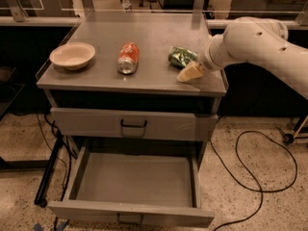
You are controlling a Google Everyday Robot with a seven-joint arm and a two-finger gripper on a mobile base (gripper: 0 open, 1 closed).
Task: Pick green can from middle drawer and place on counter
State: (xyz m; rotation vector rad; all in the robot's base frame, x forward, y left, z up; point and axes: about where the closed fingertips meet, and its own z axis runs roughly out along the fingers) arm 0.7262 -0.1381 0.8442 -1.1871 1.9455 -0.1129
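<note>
The green can (pixel 181 56) lies on its side on the counter (pixel 144 37), near the right front corner. My gripper (pixel 187 66) is at the can's right end, just above the counter. One cream finger (pixel 190 73) shows in front of the can, angled away from it, so the gripper looks open; the other finger is hidden behind the can. The middle drawer (pixel 134 179) is pulled out below and its grey floor is bare.
An orange-red can (pixel 128 58) lies on the counter's middle. A pale bowl (pixel 72 55) sits at its left. A closed drawer front (pixel 133 124) with a dark handle is above the open drawer. A black cable (pixel 250 167) loops on the floor to the right.
</note>
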